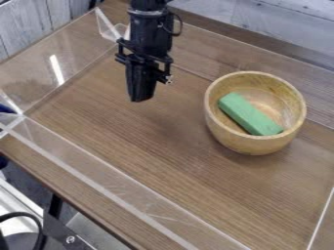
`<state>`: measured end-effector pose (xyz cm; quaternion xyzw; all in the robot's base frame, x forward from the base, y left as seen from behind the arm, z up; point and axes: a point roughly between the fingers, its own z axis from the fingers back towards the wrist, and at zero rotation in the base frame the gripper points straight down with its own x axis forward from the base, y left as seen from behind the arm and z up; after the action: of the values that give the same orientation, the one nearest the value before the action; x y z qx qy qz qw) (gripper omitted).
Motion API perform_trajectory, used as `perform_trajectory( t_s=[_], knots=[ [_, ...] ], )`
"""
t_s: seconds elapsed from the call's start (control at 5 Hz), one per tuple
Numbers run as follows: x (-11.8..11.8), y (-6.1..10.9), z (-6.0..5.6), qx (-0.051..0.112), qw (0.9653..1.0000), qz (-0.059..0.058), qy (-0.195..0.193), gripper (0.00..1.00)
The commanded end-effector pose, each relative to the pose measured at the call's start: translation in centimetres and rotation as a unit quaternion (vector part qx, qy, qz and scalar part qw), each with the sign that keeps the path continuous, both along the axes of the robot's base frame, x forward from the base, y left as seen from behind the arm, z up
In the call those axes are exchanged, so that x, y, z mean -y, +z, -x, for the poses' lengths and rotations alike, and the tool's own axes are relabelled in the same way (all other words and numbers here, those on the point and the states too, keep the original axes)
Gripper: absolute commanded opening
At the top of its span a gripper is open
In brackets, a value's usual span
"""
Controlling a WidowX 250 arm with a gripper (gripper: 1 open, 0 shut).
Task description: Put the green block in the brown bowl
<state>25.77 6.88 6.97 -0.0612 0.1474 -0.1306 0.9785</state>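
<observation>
The green block (249, 113) lies flat inside the brown bowl (222, 133), slanted from upper left to lower right. The bowl stands on the right side of the wooden table. My gripper (141, 95) hangs over the table to the left of the bowl, apart from it and pointing steeply down. Its black fingers are pressed together with nothing between them.
Clear acrylic walls (53, 68) ring the wooden table top (144, 161), with a low clear front edge (78, 181) near the camera. Grey planks run behind the table at the back.
</observation>
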Motion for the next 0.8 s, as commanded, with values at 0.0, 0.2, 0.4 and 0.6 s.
perform_trajectory(
  t_s=[0.0,0.2,0.4,0.6],
  knots=[
    [-0.4,1.1,-0.5,0.009,0.9997,-0.004,-0.023,0.0],
    [-0.4,0.3,-0.3,-0.021,0.9986,0.004,-0.049,0.0],
    [-0.7,-0.1,-0.9,-0.018,0.9992,0.011,-0.034,0.0],
    [-1.0,-0.2,-1.4,-0.013,0.9995,0.018,-0.02,0.0]
  ],
)
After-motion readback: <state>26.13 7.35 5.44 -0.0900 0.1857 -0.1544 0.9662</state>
